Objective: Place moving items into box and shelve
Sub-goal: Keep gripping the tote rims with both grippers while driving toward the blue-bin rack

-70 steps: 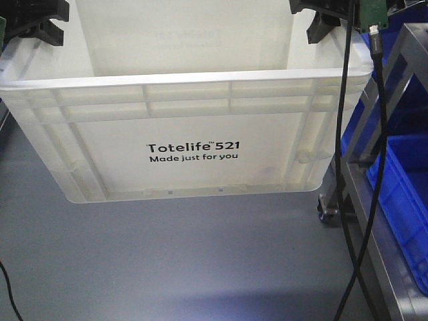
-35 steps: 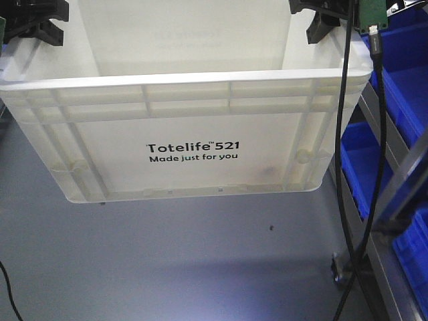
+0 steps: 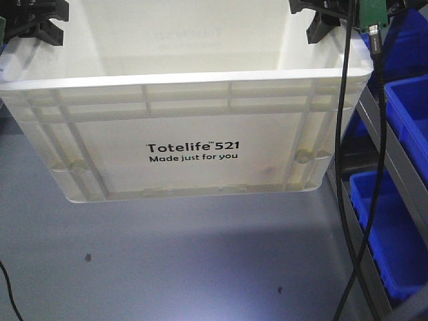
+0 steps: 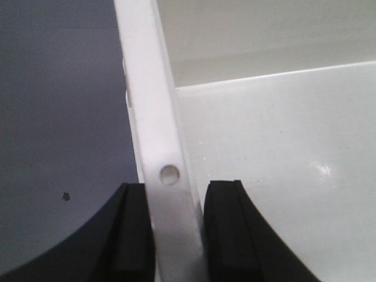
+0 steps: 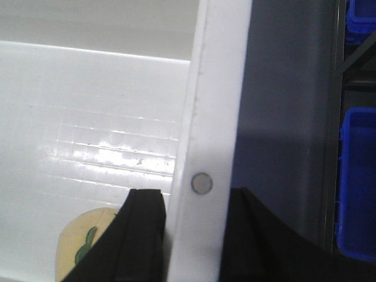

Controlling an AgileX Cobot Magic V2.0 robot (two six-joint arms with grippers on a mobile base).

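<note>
The box (image 3: pixel 194 134), a large white crate printed "Totelife 521", hangs above the grey floor, held by both side rims. My left gripper (image 3: pixel 37 20) is shut on the left rim (image 4: pixel 155 117), with its black fingers (image 4: pixel 132 235) on either side of the rim. My right gripper (image 3: pixel 321 17) is shut on the right rim (image 5: pixel 214 117) in the same way. Inside the box by the right wall lies a yellow moving item (image 5: pixel 85 241) with a green stripe, partly hidden by a finger.
A metal shelf frame (image 3: pixel 384 154) stands close on the right, holding blue bins (image 3: pixel 394 234) at several levels. A black cable (image 3: pixel 344 167) hangs in front of the box's right corner. Grey floor (image 3: pixel 167 261) lies below.
The floor specks and the shelf have slid down the front view and the shelf's caster has left it. The box and both grippers keep the same place in the frame.
</note>
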